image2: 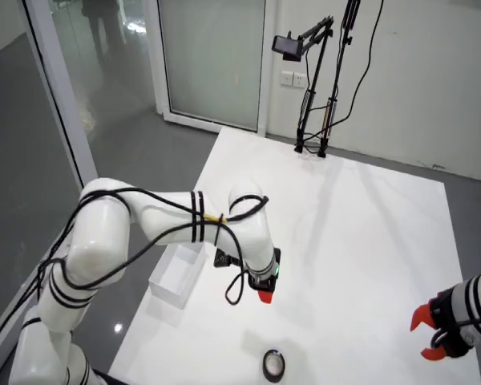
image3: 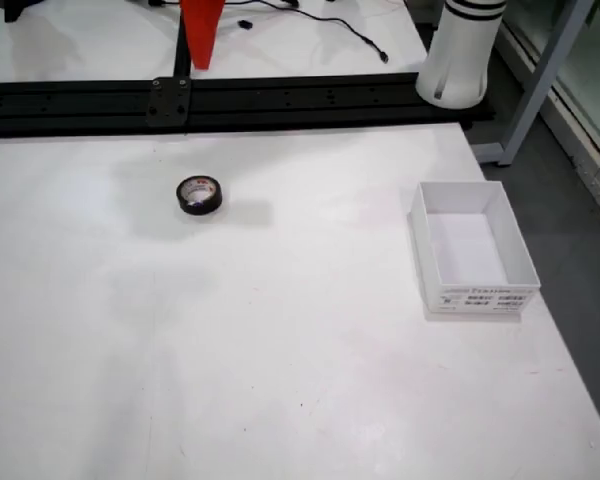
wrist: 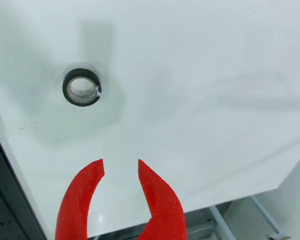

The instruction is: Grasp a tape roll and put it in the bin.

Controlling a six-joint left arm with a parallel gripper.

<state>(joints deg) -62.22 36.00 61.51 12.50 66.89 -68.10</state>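
The black tape roll (wrist: 81, 87) lies flat on the white table, up and left of my red fingers in the wrist view. My gripper (wrist: 121, 167) is open, with nothing between the fingers. In the side view the gripper (image2: 263, 296) hangs above the table, and the tape roll (image2: 274, 365) lies in front of it near the table's near edge. The overhead view shows the tape roll (image3: 199, 194) at the left and the white bin (image3: 472, 247), open and empty, at the right. A red tip (image3: 201, 30) pokes in at the top edge above the roll.
A second arm's red gripper (image2: 433, 333) rests at the right edge of the table. Black rails (image3: 230, 100) run along the table's far side in the overhead view, beside the arm base (image3: 460, 50). A camera stand (image2: 313, 80) stands at the far end.
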